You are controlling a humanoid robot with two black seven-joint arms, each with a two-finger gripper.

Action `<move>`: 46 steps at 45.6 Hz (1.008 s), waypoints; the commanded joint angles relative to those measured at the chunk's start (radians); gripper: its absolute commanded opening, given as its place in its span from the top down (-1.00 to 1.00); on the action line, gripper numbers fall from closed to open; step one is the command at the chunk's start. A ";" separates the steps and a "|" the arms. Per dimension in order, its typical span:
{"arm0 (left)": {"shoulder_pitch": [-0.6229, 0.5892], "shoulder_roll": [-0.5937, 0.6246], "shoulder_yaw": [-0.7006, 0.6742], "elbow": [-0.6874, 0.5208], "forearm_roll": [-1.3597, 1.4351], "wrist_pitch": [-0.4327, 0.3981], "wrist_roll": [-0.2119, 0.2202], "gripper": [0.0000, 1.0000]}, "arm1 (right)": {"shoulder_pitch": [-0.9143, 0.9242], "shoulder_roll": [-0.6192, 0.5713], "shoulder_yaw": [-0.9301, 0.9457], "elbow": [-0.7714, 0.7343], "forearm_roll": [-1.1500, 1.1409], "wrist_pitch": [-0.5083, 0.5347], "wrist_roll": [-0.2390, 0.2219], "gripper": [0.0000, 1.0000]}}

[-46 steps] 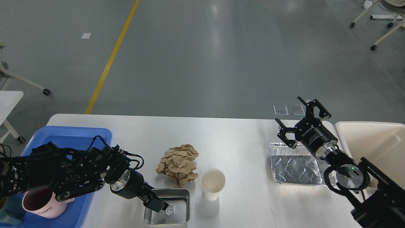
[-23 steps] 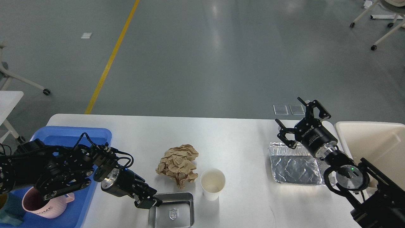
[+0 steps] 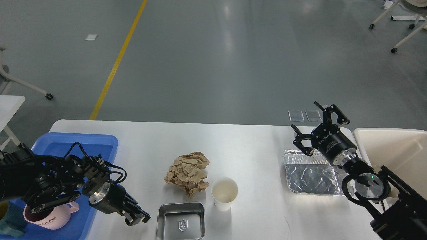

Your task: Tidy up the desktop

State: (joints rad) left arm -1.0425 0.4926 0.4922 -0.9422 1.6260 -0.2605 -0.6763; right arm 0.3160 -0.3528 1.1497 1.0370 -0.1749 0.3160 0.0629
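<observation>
The white desktop (image 3: 253,146) holds a crumpled brown paper ball (image 3: 188,175), a white paper cup (image 3: 224,193) standing upright, a small empty steel tray (image 3: 181,220) at the front edge, and a crinkled foil tray (image 3: 312,175) at the right. My left gripper (image 3: 138,218) hangs low just left of the steel tray, apart from it, fingers slightly open and empty. My right gripper (image 3: 317,128) stands open and empty above the foil tray's far edge.
A blue plastic tray (image 3: 76,143) sits at the left end with a pink mug (image 3: 46,215) in it, partly hidden by my left arm. A beige bin (image 3: 393,150) stands off the table's right end. Wheeled furniture legs stand on the floor beyond.
My left gripper came away from the steel tray's left rim and drew back to the left. The tray shifted slightly right early on. The right arm stayed still.
</observation>
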 commanded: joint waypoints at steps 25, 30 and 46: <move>-0.037 0.012 -0.116 -0.003 -0.190 -0.048 0.122 -0.85 | 0.006 0.002 -0.004 0.003 -0.002 -0.002 0.000 -1.00; -0.036 0.055 -0.174 -0.006 -0.333 -0.048 0.208 -0.89 | 0.003 0.002 -0.008 0.003 -0.002 -0.002 0.000 -1.00; 0.004 0.305 -0.417 -0.136 -0.618 -0.048 0.317 -0.93 | 0.000 0.005 -0.013 0.002 -0.029 -0.002 0.000 -1.00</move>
State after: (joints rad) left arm -1.0596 0.6957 0.1184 -0.9925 1.0857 -0.3207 -0.3838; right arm 0.3152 -0.3512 1.1381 1.0401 -0.2010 0.3144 0.0632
